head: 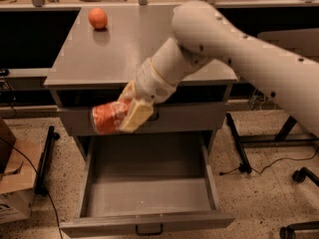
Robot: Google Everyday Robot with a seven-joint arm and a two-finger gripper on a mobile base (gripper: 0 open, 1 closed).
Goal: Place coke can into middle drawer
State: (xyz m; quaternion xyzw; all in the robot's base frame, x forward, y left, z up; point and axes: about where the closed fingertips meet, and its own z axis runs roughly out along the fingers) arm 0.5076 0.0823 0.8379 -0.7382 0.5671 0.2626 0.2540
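Note:
The coke can (103,118), red and lying on its side, is held in my gripper (120,114), which is shut on it. The can hangs in front of the closed upper drawer front (189,118), off the cabinet's front edge and above the left part of the open middle drawer (149,195). That drawer is pulled fully out, with a grey tray, a low front panel and a small dark handle (148,229). My white arm (234,49) reaches in from the upper right across the cabinet top.
An orange (98,19) sits at the far left of the grey cabinet top (124,49). A cardboard box (12,193) stands on the floor at left. Black table legs and cables (239,148) are on the floor at right.

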